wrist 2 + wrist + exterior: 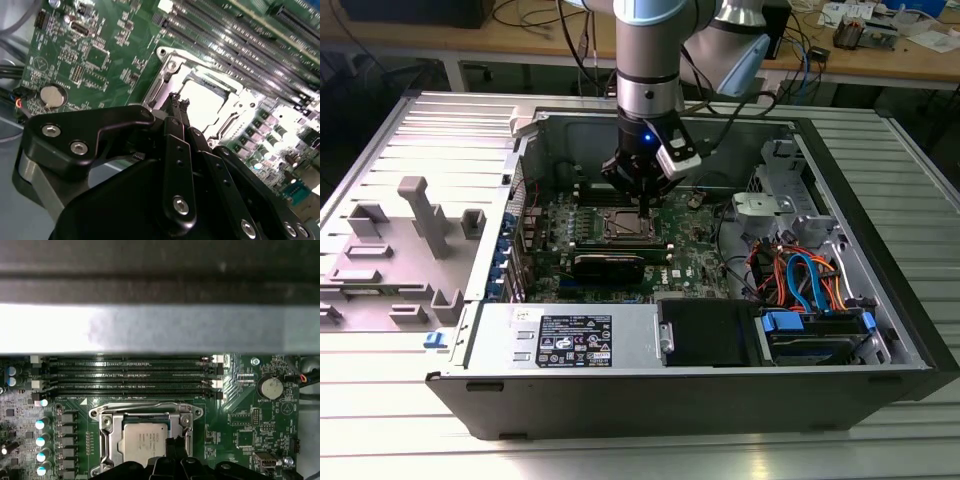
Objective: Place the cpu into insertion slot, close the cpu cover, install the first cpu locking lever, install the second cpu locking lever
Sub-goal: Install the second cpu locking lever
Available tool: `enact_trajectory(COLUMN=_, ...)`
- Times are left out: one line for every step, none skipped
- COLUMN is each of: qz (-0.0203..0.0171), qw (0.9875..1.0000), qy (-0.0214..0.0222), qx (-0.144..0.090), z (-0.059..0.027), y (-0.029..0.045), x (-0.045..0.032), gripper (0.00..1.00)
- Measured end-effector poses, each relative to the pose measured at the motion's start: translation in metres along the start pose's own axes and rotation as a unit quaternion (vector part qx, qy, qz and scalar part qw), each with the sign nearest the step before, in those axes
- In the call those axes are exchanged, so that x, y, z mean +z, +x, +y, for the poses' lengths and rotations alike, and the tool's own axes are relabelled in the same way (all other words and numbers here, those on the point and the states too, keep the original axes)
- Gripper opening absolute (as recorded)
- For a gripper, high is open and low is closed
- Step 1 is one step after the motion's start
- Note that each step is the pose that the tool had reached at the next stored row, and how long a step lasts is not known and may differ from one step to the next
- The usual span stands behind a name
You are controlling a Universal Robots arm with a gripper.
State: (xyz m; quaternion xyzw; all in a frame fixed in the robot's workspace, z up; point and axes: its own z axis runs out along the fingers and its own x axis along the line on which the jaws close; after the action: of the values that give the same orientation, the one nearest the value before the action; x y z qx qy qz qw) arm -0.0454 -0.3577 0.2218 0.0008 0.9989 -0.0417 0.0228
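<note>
The gripper [179,102] has its fingers pinched together, holding nothing, with its tip right at the edge of the insertion slot [146,439] on the green board [240,420]. The cpu [145,440] already lies in the slot, and the cpu cover [112,432] lies flat around it.

We see a ribbed, silver-grey metal worktop [380,400] carrying an open dark-grey desktop computer case [670,385] lying on its side. Just beside it, toward the exterior view's left, the worktop also carries a light-grey removed side panel [405,240] with upright plastic brackets.
</note>
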Motion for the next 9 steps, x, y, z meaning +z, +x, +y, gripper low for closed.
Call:
enact_trajectory(qz=0.0000, qw=1.0000, qy=0.0000, qx=0.000, z=-0.0019, y=0.0000, x=0.0002, gripper=0.11)
enact_trajectory(qz=0.0000, qw=1.0000, qy=0.0000, qx=0.000, z=-0.0037, y=0.0000, x=0.0003, gripper=0.11)
enact_trajectory(qz=0.0000, qw=1.0000, qy=0.0001, qx=0.000, z=-0.0055, y=0.0000, x=0.0004, gripper=0.11)
enact_trajectory(qz=0.0000, qw=1.0000, qy=0.0000, qx=0.000, z=-0.0074, y=0.0000, x=0.0006, gripper=0.11)
enact_trajectory(qz=0.0000, qw=1.0000, qy=0.0000, qx=0.000, z=-0.0093, y=0.0000, x=0.0008, gripper=0.11)
enact_trajectory(qz=0.0000, qw=1.0000, qy=0.0000, qx=0.000, z=-0.0111, y=0.0000, x=0.0009, gripper=0.11)
enact_trajectory(qz=0.0000, qw=1.0000, qy=0.0000, qx=0.000, z=-0.0126, y=0.0000, x=0.0010, gripper=0.11)
enact_trajectory(qz=0.0000, qw=1.0000, qy=0.0000, qx=0.000, z=-0.0134, y=0.0000, x=0.0009, gripper=0.11)
enact_trajectory(qz=0.0001, qw=1.0000, qy=0.0001, qx=0.000, z=-0.0139, y=0.0000, x=0.0004, gripper=0.11)
